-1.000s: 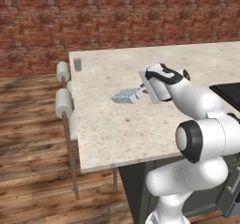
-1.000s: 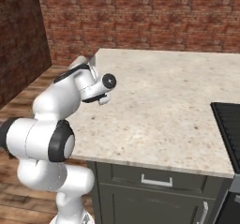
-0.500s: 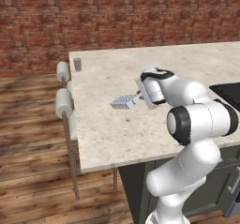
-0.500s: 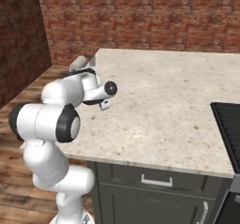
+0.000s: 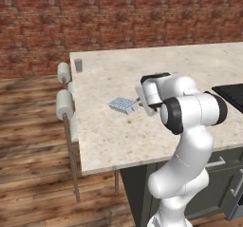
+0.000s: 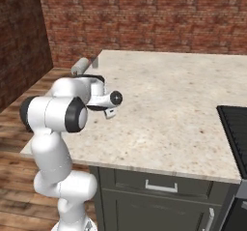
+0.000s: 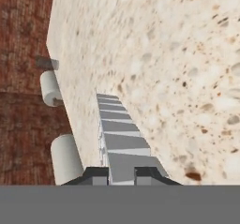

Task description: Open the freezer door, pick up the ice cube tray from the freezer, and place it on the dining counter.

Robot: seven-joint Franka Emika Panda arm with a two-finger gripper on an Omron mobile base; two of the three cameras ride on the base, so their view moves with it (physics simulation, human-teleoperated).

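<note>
The ice cube tray [image 5: 123, 105], pale blue-white with small square cells, sits level just above the dining counter [image 5: 109, 79], near its left side. My gripper [image 5: 138, 103] is shut on the tray's near end. In the hand view the tray [image 7: 117, 134] runs away from my gripper [image 7: 122, 174] along the speckled slab [image 7: 178, 54], with a dark fingertip [image 7: 96, 174] on either side of it. I cannot tell whether the tray touches the stone. From the right, the hand [image 6: 110, 112] hangs over the counter [image 6: 169, 94]. The freezer and the freezer door are out of view.
Two round pale stools [image 5: 64, 71] [image 5: 64, 105] stand along the counter's left edge [image 7: 50, 87]. A small grey cup [image 5: 78, 65] sits at the far left corner. A black cooktop [image 5: 232, 95] [image 6: 236, 128] lies to the right. A brick wall stands behind.
The arm has folded in, and the tray has come slightly down and nearer to the counter's left edge. The gripper has stayed shut on it.
</note>
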